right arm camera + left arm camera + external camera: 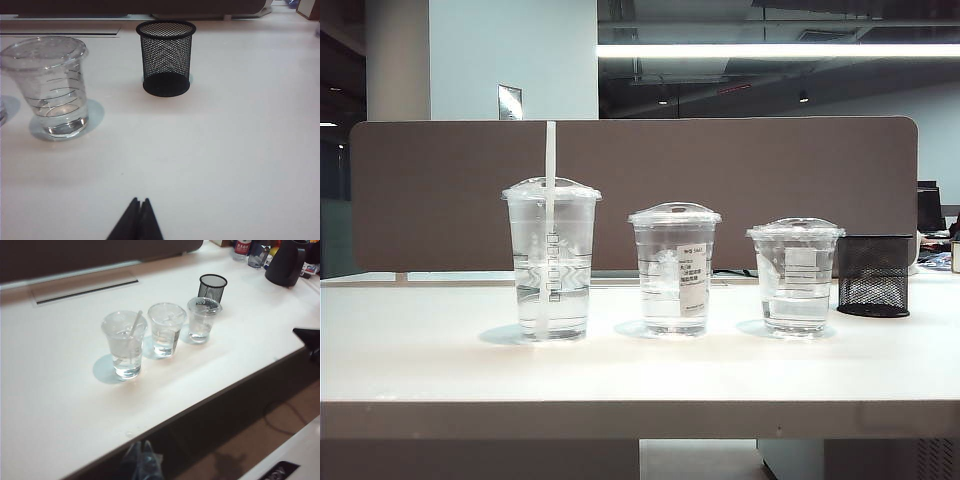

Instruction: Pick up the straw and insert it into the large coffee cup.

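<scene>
Black mesh pot (166, 57) stands beyond right gripper (139, 202), jaws together.

A white desk (640, 370) fills the foreground, backed by a grey-brown partition screen (740, 170) with rounded corners. Behind it stands a pale pillar (480, 60) bearing a small notice (510, 102), and a long ceiling strip light (780, 50) glows under a dark, open ceiling with exposed ducting. A cable slot (85, 290) runs along the desk's rear edge, while brown floor (250, 440) shows beyond its front edge
</scene>
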Robot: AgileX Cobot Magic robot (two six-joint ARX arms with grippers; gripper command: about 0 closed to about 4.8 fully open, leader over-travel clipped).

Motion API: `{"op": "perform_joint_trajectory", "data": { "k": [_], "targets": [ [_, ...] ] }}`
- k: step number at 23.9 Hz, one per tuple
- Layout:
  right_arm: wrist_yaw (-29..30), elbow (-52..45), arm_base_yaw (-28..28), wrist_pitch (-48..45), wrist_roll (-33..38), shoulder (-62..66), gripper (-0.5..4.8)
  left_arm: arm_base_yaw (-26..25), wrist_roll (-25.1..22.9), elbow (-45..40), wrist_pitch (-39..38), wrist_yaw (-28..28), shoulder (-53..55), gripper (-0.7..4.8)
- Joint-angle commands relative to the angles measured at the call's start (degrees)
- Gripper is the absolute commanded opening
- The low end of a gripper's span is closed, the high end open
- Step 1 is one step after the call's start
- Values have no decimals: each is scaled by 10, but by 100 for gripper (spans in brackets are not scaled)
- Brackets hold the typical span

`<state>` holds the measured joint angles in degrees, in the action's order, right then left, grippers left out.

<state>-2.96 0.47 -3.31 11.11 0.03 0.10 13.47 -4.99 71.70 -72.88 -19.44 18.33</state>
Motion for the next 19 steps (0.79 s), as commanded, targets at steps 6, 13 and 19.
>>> {"op": "perform_joint_trajectory", "data": {
  "k": [6, 13, 19],
  "targets": [
    [1, -3, 0, -6, -1, 0, -1, -24, -70, -290, 314, 3, -64, -4],
    [1, -3, 0, -6, -1, 0, -1, -109, -2, -525, 568, 22, -121, -4],
    [1, -3, 0, -6, -1, 0, -1, -122, 58, -631, 590, 134, -179, -4]
  ]
}}
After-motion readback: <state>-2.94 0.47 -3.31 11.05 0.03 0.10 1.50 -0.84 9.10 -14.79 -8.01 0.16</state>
